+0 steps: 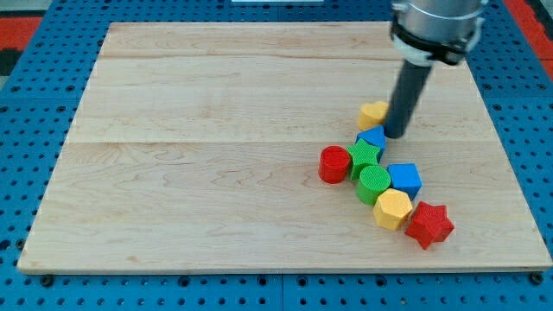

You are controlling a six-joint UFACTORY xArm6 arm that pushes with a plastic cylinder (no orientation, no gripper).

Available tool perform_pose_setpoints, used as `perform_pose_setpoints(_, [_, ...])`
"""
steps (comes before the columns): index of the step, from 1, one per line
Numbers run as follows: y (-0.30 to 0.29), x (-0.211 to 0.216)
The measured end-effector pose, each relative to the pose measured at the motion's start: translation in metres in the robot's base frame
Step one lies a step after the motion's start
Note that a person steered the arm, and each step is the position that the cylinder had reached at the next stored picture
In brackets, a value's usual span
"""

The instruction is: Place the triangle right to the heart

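- Pale wooden board point(216, 173) is laid on a blue pegged base; all blocks are gathered toward the board's right edge, from about its middle down.
- No claw is fitted, so no spread or pinch can be reported: only a dark rod is seen, and my tip point(396, 135) is set down just beside the yellow heart point(373, 113), on the side toward the right edge, and just above the blue triangle point(373, 138).
- The blue triangle (taken as the task's piece; its shape is partly hidden) lies below the heart, touching the green star point(365, 157).
- Progress is judged as early: the spot right of the heart is occupied by the rod, not by the triangle.
- Counted: one red cylinder point(334, 164), one green cylinder point(373, 183), one blue cube point(404, 180), one yellow hexagon point(392, 208), one red star point(429, 225); eight blocks in all.
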State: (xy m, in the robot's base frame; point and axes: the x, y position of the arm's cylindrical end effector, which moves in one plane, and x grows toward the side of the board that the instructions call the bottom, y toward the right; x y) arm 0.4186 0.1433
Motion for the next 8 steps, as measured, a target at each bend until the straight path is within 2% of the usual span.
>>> perform_pose_setpoints(1, [0.000, -0.025])
perform_pose_setpoints(3, [-0.096, -0.020])
perform_pose_setpoints(4, [-0.064, 0.019])
perform_pose_setpoints(5, [-0.074, 0.036])
perform_pose_setpoints(6, [-0.113, 0.047])
perform_pose_setpoints(8, [-0.056, 0.064])
